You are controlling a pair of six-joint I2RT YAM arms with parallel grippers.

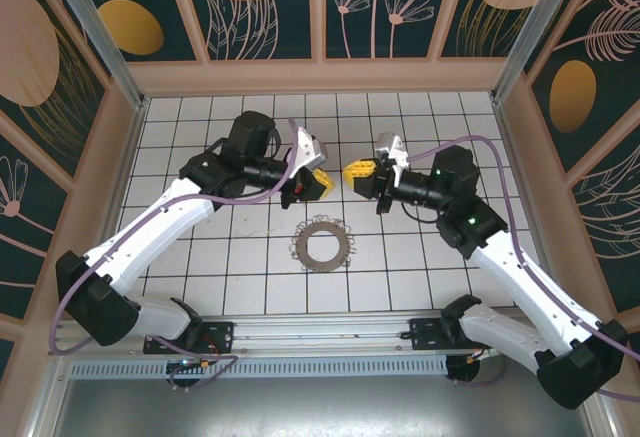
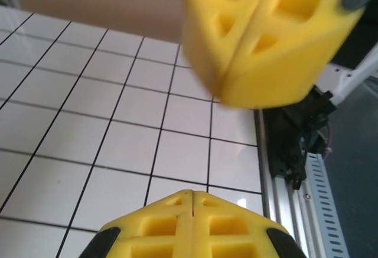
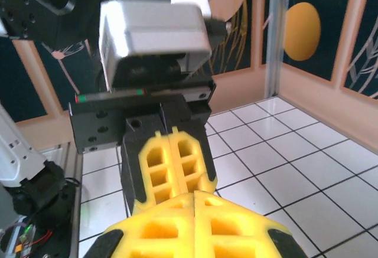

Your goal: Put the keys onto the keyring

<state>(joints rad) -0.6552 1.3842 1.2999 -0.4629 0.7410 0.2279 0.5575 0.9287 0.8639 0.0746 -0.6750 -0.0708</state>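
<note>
White tiled table (image 1: pixel 230 257): keyring (image 1: pixel 322 242) is lying flat between the arms. We are logging left gripper (image 1: pixel 320 183) and right gripper (image 1: pixel 356 170) facing above it, fingers pressed together; whether either is pinching the key, we cannot tell. We are advising slow, aligned threading.

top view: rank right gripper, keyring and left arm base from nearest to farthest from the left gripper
From the left gripper:
1. right gripper, just right of it
2. keyring, on the tiles toward the bases
3. left arm base, near-left edge
</note>
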